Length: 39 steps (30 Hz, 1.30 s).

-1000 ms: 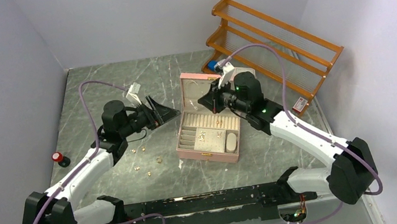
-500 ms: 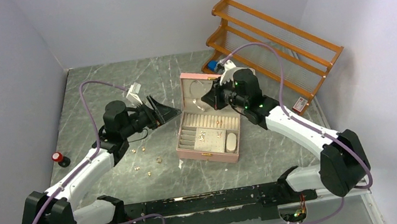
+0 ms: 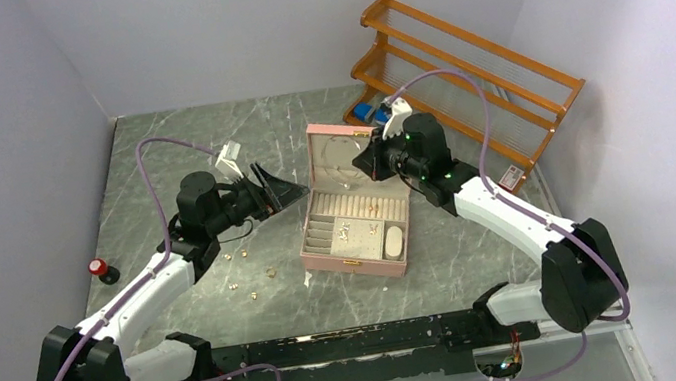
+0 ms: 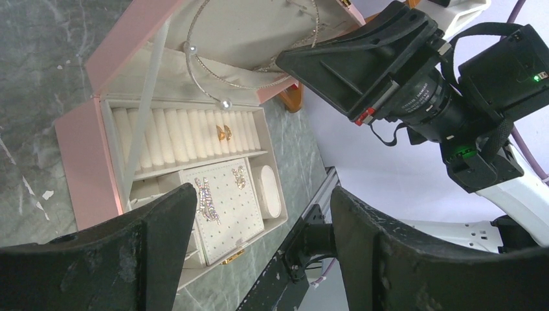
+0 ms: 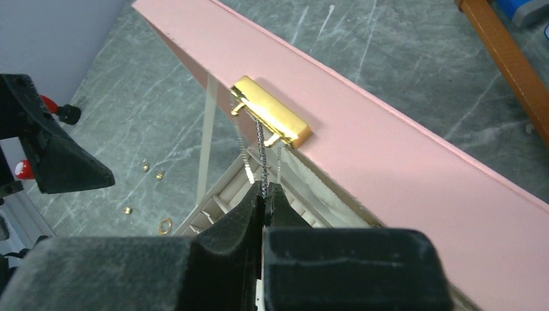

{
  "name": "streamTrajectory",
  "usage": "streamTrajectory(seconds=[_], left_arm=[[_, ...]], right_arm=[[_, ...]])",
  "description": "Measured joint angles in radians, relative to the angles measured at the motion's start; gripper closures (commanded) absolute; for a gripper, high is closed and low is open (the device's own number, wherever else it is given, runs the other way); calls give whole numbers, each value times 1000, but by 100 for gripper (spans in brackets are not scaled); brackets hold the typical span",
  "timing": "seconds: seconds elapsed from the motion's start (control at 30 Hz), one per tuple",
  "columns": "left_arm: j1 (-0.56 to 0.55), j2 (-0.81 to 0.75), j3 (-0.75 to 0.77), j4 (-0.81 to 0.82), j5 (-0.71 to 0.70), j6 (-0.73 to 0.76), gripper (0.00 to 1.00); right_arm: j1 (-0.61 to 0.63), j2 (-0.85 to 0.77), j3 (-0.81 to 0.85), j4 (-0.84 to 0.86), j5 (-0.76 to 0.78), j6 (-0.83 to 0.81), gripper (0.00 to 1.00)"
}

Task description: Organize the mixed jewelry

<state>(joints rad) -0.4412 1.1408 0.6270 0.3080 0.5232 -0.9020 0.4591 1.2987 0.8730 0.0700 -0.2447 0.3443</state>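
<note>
The pink jewelry box (image 3: pixel 323 253) stands open in the middle of the table. My right gripper (image 3: pixel 372 158) hovers at its raised lid and is shut on a thin silvery wire loop (image 5: pixel 262 152) just below the lid's gold clasp (image 5: pixel 270 120). In the left wrist view, the beaded loop (image 4: pixel 225 103) hangs inside the lid, and gold earrings (image 4: pixel 223 133) sit on the ring rolls. Several tiny gold rings (image 3: pixel 270 272) lie loose on the table left of the box. My left gripper (image 3: pixel 279 191) is open, empty and raised left of the box, facing it (image 4: pixel 264 197).
An orange wooden rack (image 3: pixel 466 60) leans at the back right, with a blue item (image 3: pixel 363 111) beside it. A red-capped object (image 3: pixel 103 269) stands at the left edge. A small card (image 3: pixel 511 180) lies right of the box.
My right gripper has moved slightly back, right and down at the raised lid, staying shut. The left arm has hardly moved.
</note>
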Motion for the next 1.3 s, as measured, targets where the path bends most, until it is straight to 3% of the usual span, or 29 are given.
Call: streamTrajectory(seconds=[0.57,1.13,1.3], left_arm=[[-6,0,0,-14,-7,8,20],[-11,0,18,-30,-15,18,20],[-13,0,21,-35,-21,24,20]], right_arm=[[-19,12,11,-37,32,4,99],[-21,59,82,-85,36,4,82],[-21,59,94,-107,52,9,85]])
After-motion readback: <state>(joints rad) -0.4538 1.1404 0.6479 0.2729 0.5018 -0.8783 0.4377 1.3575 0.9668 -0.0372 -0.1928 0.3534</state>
